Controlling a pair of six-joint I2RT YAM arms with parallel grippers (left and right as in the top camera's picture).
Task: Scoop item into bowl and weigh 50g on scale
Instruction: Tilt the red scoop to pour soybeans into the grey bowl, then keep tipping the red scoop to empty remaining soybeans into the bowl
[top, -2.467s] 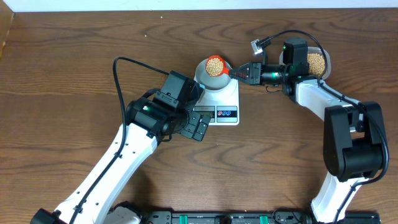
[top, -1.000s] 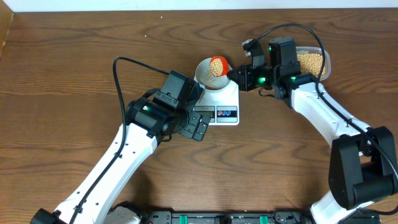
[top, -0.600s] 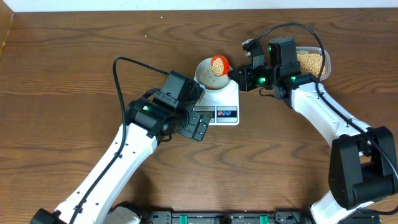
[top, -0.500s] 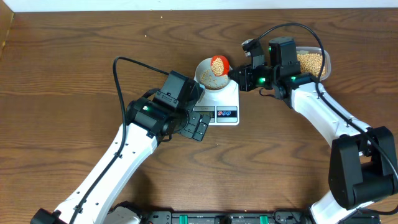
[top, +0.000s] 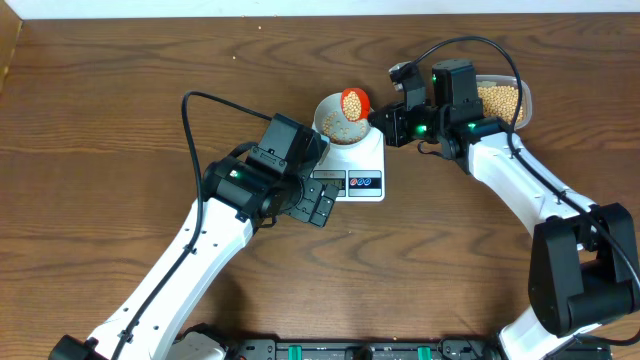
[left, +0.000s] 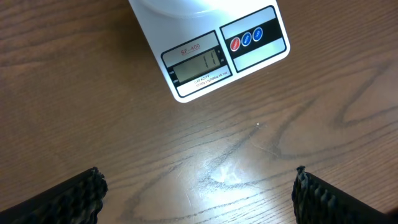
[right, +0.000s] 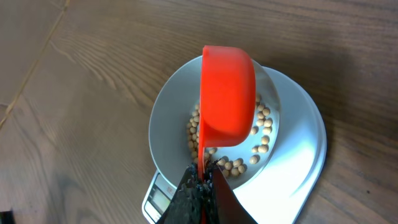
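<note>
Right claw (right: 200, 186) clamps red scoop (right: 227, 93), tipped over bowl (right: 169, 118) of beans (right: 266, 122) on scale (left: 205, 62); left claw (left: 199, 193) gapes empty beside scale.

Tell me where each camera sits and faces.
Overhead: above the table, straight down; left arm, right arm, scale, bowl, bean tub show.
Left wrist: on the left arm, looking down at the scale's display; open left gripper fills bottom corners.
Right wrist: looking down the shut right gripper at the orange scoop tipped over the bowl.
Shared: both wrist views show the scale.
</note>
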